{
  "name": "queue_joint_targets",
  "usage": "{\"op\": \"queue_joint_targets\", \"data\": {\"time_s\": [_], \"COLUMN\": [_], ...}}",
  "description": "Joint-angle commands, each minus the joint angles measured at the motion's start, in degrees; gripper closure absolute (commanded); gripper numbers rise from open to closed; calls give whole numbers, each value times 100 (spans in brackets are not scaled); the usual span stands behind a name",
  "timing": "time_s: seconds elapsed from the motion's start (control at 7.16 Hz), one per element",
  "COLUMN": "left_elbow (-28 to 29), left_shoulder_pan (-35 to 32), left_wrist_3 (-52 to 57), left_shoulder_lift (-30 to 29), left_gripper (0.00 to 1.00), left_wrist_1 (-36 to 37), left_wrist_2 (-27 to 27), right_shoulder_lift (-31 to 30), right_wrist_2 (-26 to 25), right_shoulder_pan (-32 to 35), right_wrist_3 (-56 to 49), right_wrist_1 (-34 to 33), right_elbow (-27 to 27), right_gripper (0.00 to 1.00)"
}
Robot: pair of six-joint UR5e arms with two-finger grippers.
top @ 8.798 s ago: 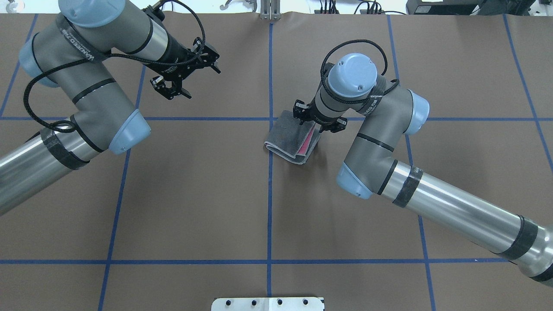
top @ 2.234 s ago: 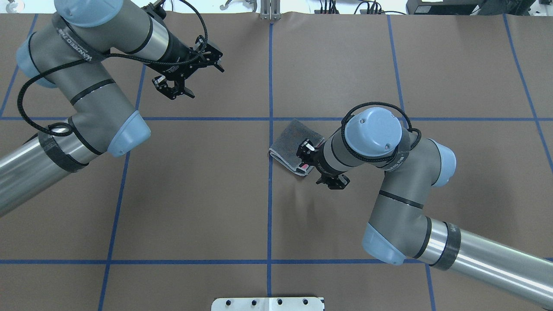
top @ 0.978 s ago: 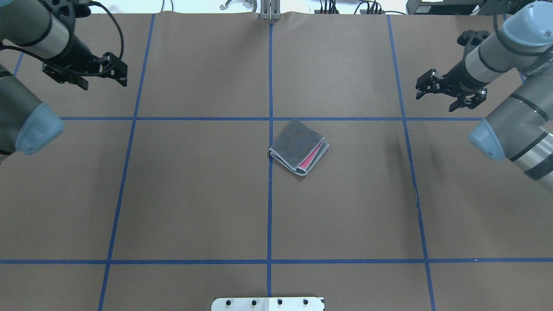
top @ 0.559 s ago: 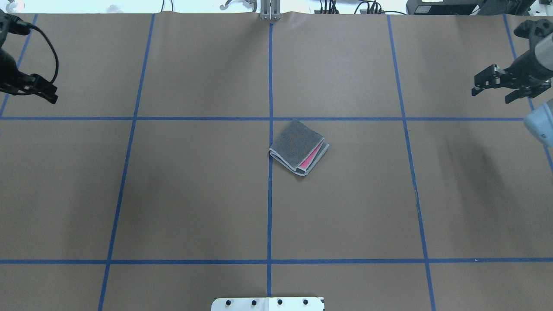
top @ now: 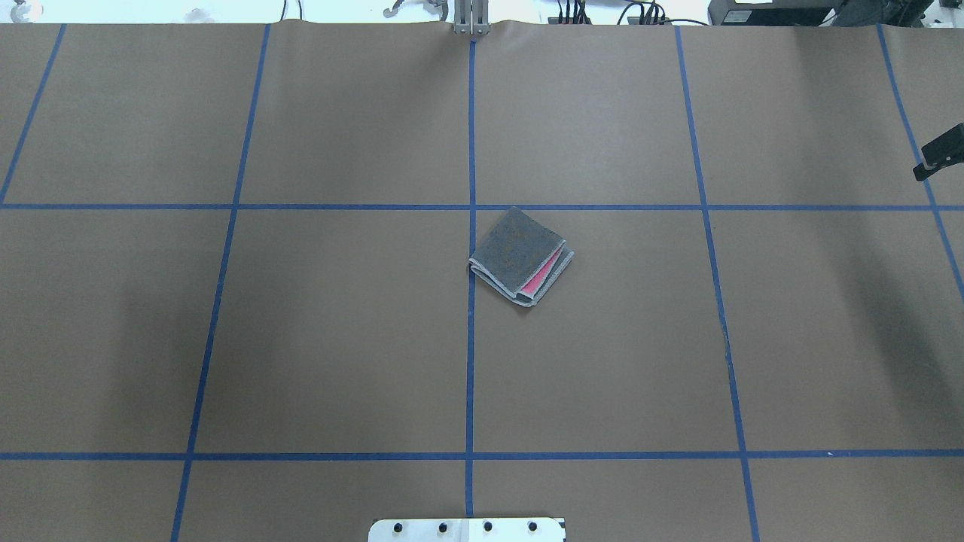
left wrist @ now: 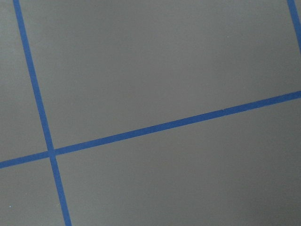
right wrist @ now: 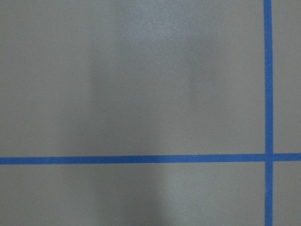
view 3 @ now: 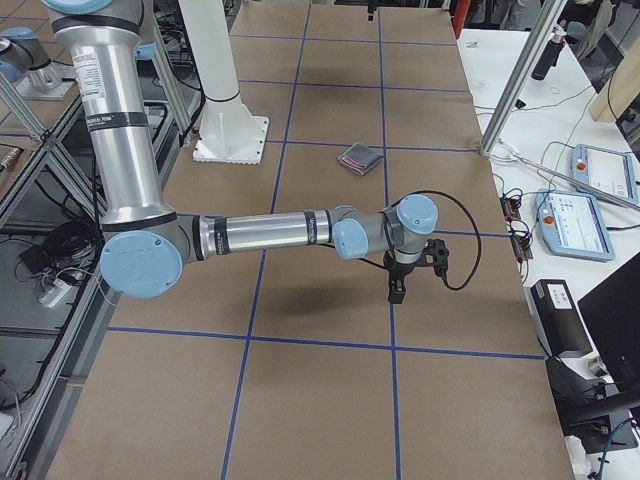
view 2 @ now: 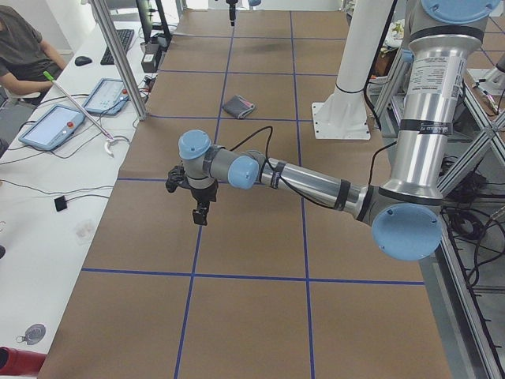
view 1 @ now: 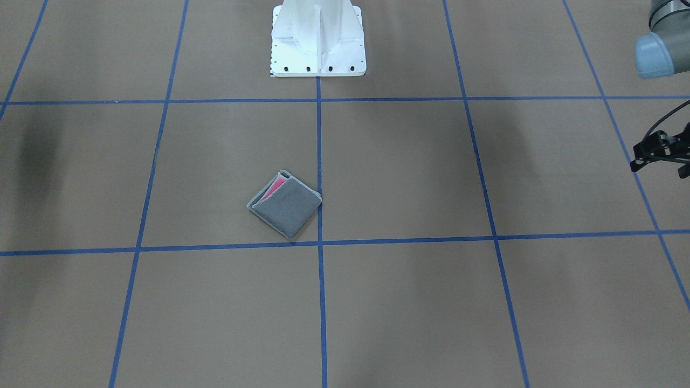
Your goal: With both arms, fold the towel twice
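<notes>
The towel point(top: 517, 254) lies folded into a small square near the table's middle, grey face up, with a strip of pink showing at its open right edge. It also shows in the front-facing view point(view 1: 285, 207) and small in the side views point(view 2: 238, 106) point(view 3: 360, 157). No gripper touches it. My left gripper point(view 1: 662, 164) hangs at the table's left end, far from the towel, its fingers apart and empty. Of my right gripper only a black tip point(top: 940, 154) shows at the overhead view's right edge; it is open and empty. Both wrist views show only bare table.
The table point(top: 339, 339) is brown paper with a blue tape grid. The white bolted pedestal point(view 1: 318, 37) stands at the robot's side. Beyond the far edge are a metal post point(top: 471, 19) and cables; tablets and a keyboard lie on a side bench point(view 2: 55, 126).
Both arms have swung outward from the table's middle to its ends. The towel lies unmoved since the right gripper left it.
</notes>
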Motion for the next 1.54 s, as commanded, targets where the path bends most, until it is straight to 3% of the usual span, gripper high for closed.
{"op": "queue_joint_targets", "data": {"time_s": [0.0, 0.42, 0.98, 1.4], "left_elbow": [273, 493, 529, 494], "left_shoulder_pan": [-290, -290, -342, -562], "left_wrist_3": [871, 830, -67, 12], "left_shoulder_lift": [159, 178, 116, 116], "left_gripper": [0, 0, 0, 0], "left_wrist_1": [28, -42, 2, 10], "left_wrist_2": [-59, -42, -59, -68], "right_shoulder_lift": [-156, -158, -175, 342], "right_wrist_2": [428, 283, 88, 27], "right_shoulder_pan": [169, 232, -31, -6], "right_wrist_3": [-180, -372, -391, -984], "right_wrist_1": [-68, -50, -112, -1091], "right_elbow": [10, 132, 177, 107], "right_gripper": [0, 0, 0, 0]}}
